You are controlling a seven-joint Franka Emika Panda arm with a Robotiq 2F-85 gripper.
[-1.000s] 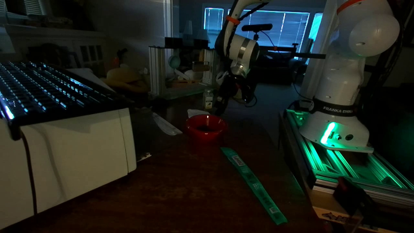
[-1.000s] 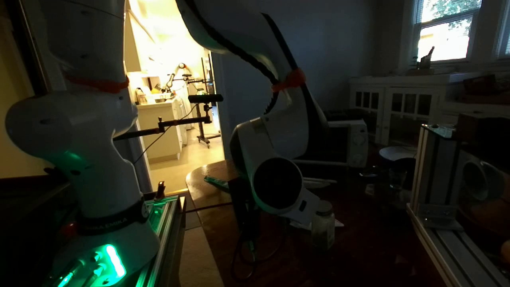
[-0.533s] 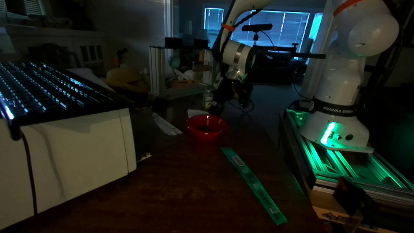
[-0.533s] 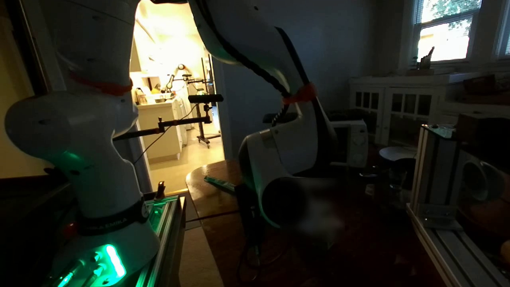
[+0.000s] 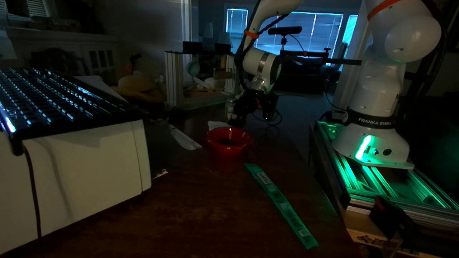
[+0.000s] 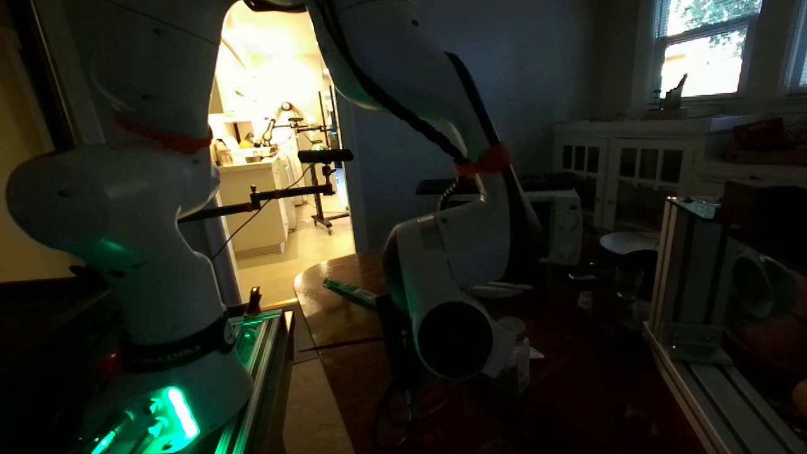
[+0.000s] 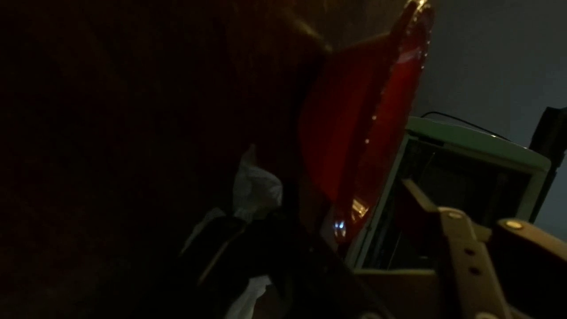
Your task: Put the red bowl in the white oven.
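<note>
The red bowl (image 5: 229,147) stands upright on the dark table. It fills the upper middle of the wrist view (image 7: 341,119), where it looks tipped sideways. My gripper (image 7: 341,198) is open and empty. Its fingertips point toward the near end of the bowl's rim. In an exterior view the gripper (image 5: 238,120) hangs low just behind the bowl. The white oven (image 5: 93,172) stands at the left there, seen from its side. Its dark front faces me in the wrist view (image 7: 478,133); I cannot tell if its door is open. The arm hides the bowl in an exterior view.
A keyboard (image 5: 53,96) lies on the oven. A white crumpled scrap (image 7: 257,186) lies beside the bowl. A jar (image 6: 514,362) stands close to the wrist. White utensils (image 5: 184,138) and a long green packet (image 5: 283,204) lie on the table. A metal frame (image 6: 668,284) stands nearby.
The arm has come down and moved left in an exterior view, bringing the gripper lower behind the bowl. The bowl has not moved.
</note>
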